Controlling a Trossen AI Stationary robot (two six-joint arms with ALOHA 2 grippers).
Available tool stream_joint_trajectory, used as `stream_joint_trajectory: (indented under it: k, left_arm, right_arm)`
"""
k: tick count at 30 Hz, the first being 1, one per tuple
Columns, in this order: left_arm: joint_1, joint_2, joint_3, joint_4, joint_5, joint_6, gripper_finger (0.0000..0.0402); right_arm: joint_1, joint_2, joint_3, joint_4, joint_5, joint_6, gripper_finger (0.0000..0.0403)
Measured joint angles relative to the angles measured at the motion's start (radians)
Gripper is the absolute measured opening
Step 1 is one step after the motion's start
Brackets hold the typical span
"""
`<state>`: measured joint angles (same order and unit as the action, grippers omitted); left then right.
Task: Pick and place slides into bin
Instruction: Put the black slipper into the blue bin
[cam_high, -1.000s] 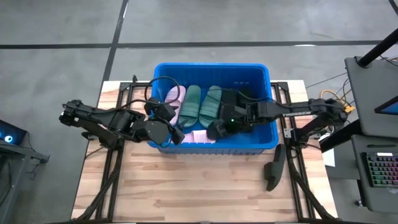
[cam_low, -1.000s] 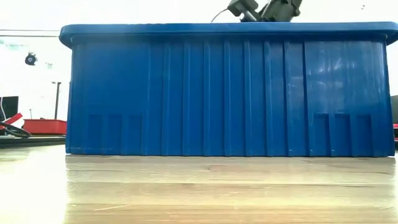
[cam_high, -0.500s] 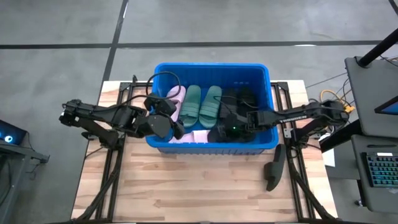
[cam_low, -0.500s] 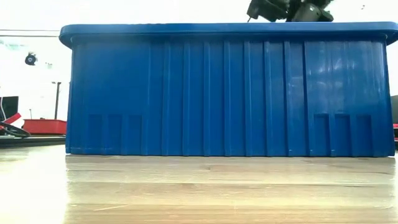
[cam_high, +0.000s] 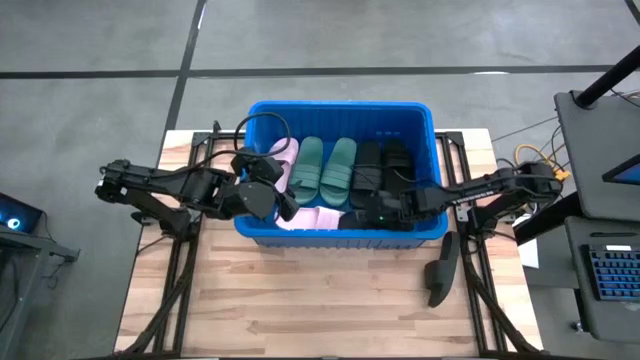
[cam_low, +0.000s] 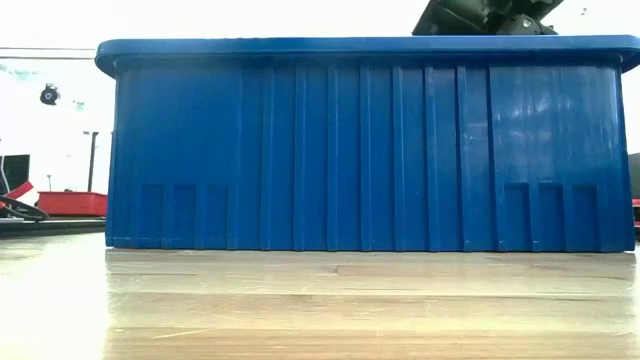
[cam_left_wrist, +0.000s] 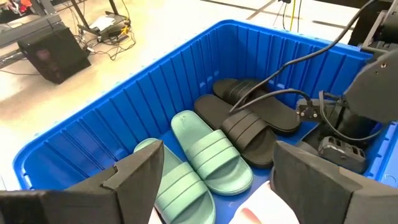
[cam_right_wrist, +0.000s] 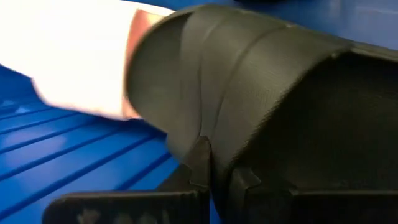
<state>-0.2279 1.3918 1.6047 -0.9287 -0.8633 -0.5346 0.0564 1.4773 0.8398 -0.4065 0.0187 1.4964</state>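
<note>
Inside the bin (cam_high: 434, 130), at the back of the bench (cam_high: 300, 310), lie most of the slides: two green slides (cam_high: 322, 168) side by side, two black slides (cam_high: 382, 165) next to them toward the right arm's side, and pink slides (cam_high: 278, 158) by the left wall, with more pink showing at the near wall. At the near right corner of the bin, the right gripper (cam_high: 385, 212) has its jaws pressed together on the strap of a black slide (cam_right_wrist: 261, 87), seen close up in the right wrist view, low over the blue floor with a pink slide just behind it; this one looks like it is about to be set down rather than already placed. The left gripper (cam_high: 272, 190) hovers over the bin's left near corner with jaws spread and empty. One dark object (cam_high: 440, 270) lies on the bench's right edge outside the bin; it is another slide. That one is left; otherwise the task looks nearly done.
</note>
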Motion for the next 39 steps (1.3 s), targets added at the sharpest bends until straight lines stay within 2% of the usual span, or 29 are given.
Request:
stream_joint_trajectory:
  k: [6,9,14,21,28,34,39]
  left_arm:
    - [0.000,0.000,0.000,0.000,0.000,-0.001,0.0283]
    - [0.000,0.000,0.000,0.000,0.000,-0.002,0.0283]
    - [0.000,0.000,0.000,0.000,0.000,-0.002,0.0283]
    - [0.000,0.000,0.000,0.000,-0.005,-0.005,0.0283]
    - [0.000,-0.001,-0.008,0.000,-0.014,-0.008,0.0283]
    - [0.000,-0.001,-0.039,0.003,-0.023,-0.010,0.0283]
    - [0.000,-0.001,-0.060,0.003,-0.025,-0.010,0.0283]
  right_arm:
    - [0.001,0.001,-0.043,-0.004,0.022,0.084,0.0011]
    - [0.003,0.001,-0.047,-0.017,0.034,0.094,0.0026]
    - [0.003,0.002,-0.048,-0.039,0.037,0.093,0.0081]
    - [0.003,-0.022,-0.050,-0.063,-0.015,0.092,0.0191]
    - [0.003,-0.092,-0.016,-0.265,-0.023,0.097,0.0285]
    - [0.003,-0.117,0.042,-0.368,-0.023,0.105,0.0330]
    - [0.005,-0.113,0.129,-0.509,0.038,0.109,0.0337]
